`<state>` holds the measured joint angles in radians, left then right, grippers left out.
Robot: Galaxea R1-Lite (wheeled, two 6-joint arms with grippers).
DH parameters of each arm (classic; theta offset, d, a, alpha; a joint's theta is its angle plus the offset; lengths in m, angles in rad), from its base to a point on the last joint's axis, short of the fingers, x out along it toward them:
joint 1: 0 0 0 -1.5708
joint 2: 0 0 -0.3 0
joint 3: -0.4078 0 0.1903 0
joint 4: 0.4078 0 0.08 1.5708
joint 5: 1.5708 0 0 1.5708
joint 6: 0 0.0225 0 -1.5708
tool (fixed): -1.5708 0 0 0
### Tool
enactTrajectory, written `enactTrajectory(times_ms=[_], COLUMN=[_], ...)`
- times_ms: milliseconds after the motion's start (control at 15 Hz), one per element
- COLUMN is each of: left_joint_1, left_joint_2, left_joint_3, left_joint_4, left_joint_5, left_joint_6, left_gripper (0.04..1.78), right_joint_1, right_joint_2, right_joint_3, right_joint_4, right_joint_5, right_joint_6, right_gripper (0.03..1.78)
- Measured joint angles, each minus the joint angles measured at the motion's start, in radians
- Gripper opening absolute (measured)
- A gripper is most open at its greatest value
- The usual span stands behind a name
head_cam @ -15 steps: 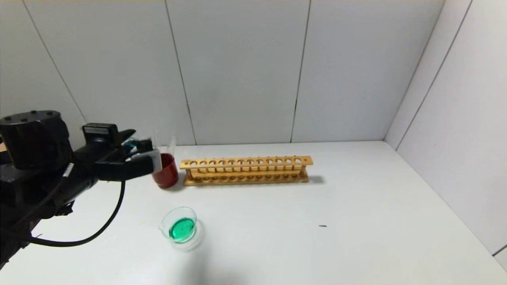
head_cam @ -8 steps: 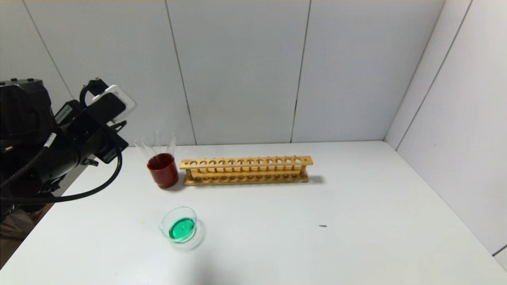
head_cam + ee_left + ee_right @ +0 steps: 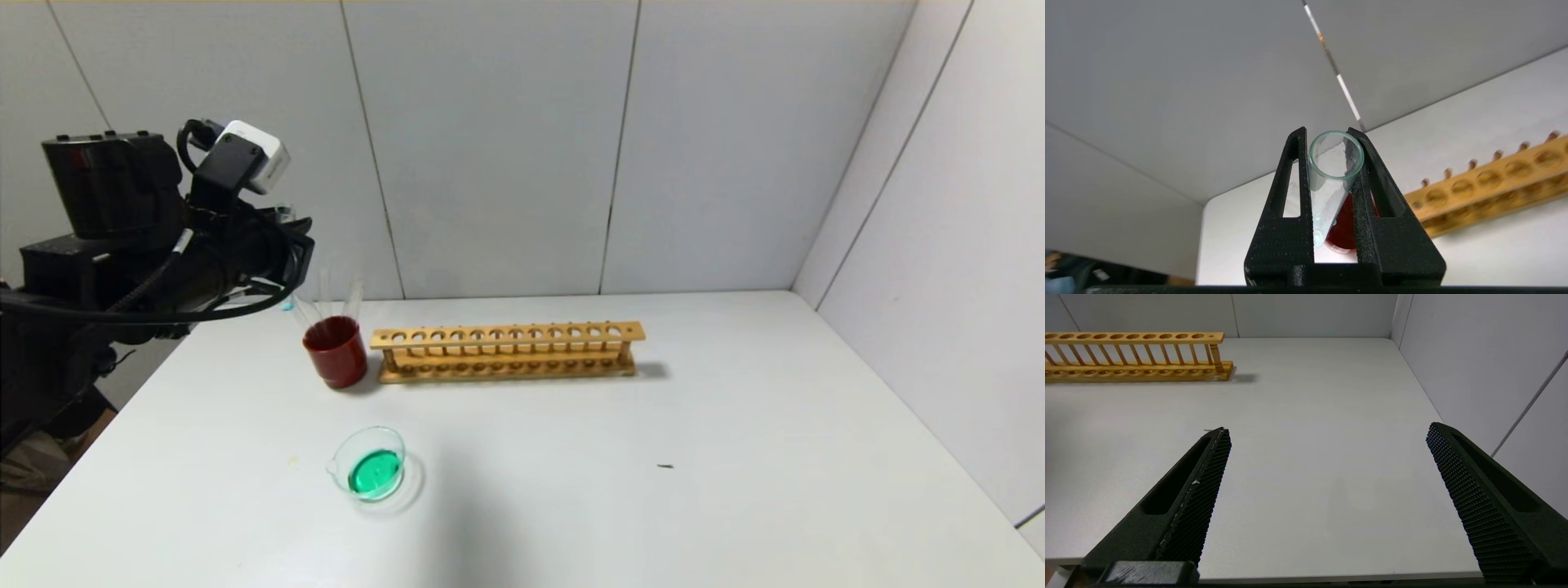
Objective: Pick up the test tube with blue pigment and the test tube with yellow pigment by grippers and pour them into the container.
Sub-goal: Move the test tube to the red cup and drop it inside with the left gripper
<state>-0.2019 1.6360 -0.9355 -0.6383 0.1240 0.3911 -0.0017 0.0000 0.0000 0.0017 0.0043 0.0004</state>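
Observation:
My left gripper (image 3: 290,245) hangs in the air up and to the left of the red cup (image 3: 336,353). It is shut on the test tube with blue pigment (image 3: 286,304), which stands nearly upright with its open mouth up. In the left wrist view the gripper (image 3: 1331,134) clamps the tube (image 3: 1331,179), which holds only pale bluish residue, and the red cup (image 3: 1345,232) lies below it. The container (image 3: 371,465), a round glass dish, holds green liquid at the front left. No tube with yellow liquid shows. My right gripper (image 3: 1327,428) is open and empty over bare table.
Colourless clear tubes (image 3: 353,298) lean in the red cup. A long wooden tube rack (image 3: 506,351) stands empty to the right of the cup and also shows in the right wrist view (image 3: 1135,355). White walls close the back and the right side.
My left arm has risen and turned. The gripper went from level in front of the red cup to higher up at its left, with the tube now upright.

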Motion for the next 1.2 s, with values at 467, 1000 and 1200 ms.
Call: enactTrajectory(times_ms=[467,1000,1200], left_joint_1=[0.008,0.047,0.053], left_joint_2=[0.181,0.326,0.359], left_joint_3=[-0.041,0.001,0.027], left_joint_4=[-0.134,-0.285,-0.353], left_joint_5=[-0.014,-0.015,-0.015], left_joint_6=[-0.091,-0.115,-0.12], left_gripper=[0.32,0.32,0.32], right_joint_1=[0.0,0.0,0.0], right_joint_2=[0.0,0.0,0.0], right_joint_3=[0.0,0.0,0.0], right_joint_4=[0.0,0.0,0.0], right_joint_5=[0.0,0.0,0.0], right_joint_6=[0.0,0.0,0.0], right_gripper=[1.75,1.75,1.75])
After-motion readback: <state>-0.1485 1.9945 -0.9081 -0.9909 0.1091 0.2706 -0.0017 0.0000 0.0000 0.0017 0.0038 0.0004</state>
